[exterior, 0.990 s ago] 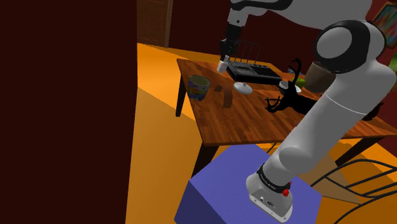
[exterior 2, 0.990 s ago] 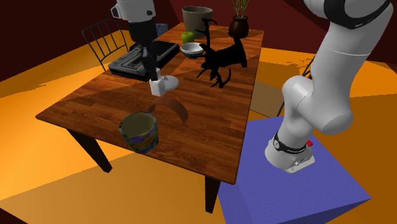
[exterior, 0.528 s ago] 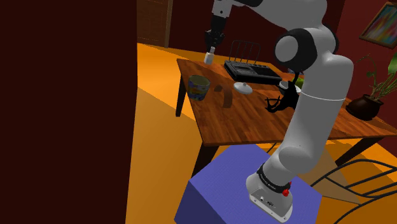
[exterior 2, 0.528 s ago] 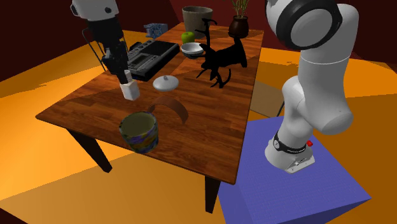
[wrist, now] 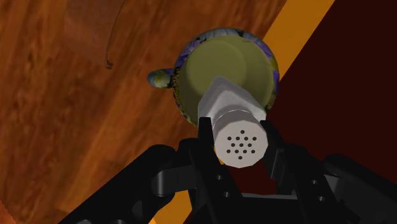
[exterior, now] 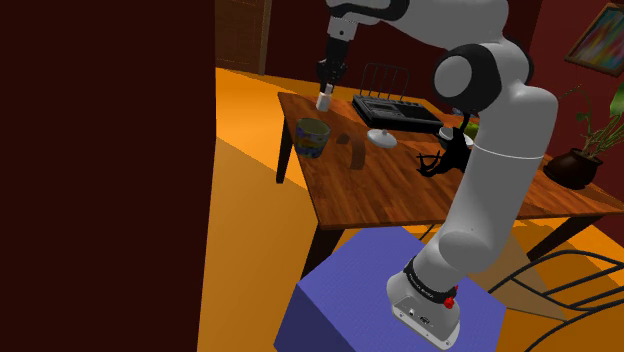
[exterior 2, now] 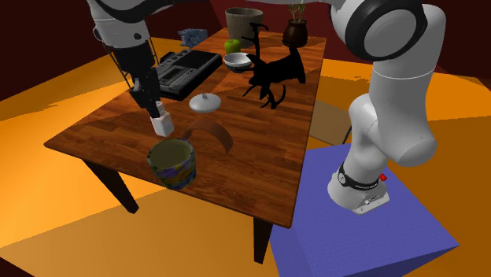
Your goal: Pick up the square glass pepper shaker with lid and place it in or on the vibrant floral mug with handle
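Observation:
My black gripper [wrist: 236, 137] is shut on a pale square pepper shaker [wrist: 235, 130] whose round perforated lid faces the wrist camera. The shaker [exterior 2: 162, 123] hangs in the air just above the table, close over the floral mug [exterior 2: 173, 162]. Through the wrist camera the mug [wrist: 224, 71] lies straight beyond the shaker, showing a yellow-green inside, a blue and yellow flowered wall and a handle. In the shoulder view the shaker [exterior: 324, 99] hangs above and slightly right of the mug [exterior: 312, 137], near the table's far left corner, with the gripper [exterior: 326, 90] around its top.
On the wooden table [exterior 2: 110, 134] stand a curved brown piece [exterior 2: 213, 131], a white lid [exterior 2: 204, 102], a black tray [exterior 2: 178, 69], a black figurine [exterior 2: 275, 75], a bowl with a green apple [exterior 2: 234, 55] and pots. The blue stand [exterior 2: 370, 236] is beside the table.
The gripper has carried the shaker lower and nearer the mug; in the second exterior view it went left, then down. The arm's upper joints shifted clearly at first, then barely.

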You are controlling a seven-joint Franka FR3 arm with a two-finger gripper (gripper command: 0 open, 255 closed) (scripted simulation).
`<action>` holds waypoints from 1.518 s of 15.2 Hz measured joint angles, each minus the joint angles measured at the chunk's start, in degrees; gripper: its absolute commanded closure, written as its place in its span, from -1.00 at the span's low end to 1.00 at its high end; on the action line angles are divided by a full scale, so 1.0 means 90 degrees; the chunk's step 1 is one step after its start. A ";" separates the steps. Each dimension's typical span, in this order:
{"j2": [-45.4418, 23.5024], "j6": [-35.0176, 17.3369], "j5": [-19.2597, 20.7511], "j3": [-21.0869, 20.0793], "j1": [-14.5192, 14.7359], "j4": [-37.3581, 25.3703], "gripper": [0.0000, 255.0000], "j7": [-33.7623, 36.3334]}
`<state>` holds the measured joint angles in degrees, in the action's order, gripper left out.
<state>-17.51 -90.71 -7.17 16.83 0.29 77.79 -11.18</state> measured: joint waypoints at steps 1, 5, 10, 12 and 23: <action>-0.0002 -0.0081 -0.0001 -0.0001 0.0003 0.0080 1.00 -0.0006; 0.0065 -0.0454 0.0015 -0.0005 0.0034 0.0519 1.00 -0.0020; 0.0067 -0.0905 0.0009 -0.0021 0.0067 0.0972 1.00 -0.0029; 0.0069 -0.1052 0.0006 -0.0019 0.0067 0.1124 1.00 -0.0048; 0.0064 -0.1099 0.0004 -0.0020 0.0068 0.1162 -1.00 -0.0051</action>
<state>-16.93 -100.60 -7.13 16.65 0.91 88.25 -11.64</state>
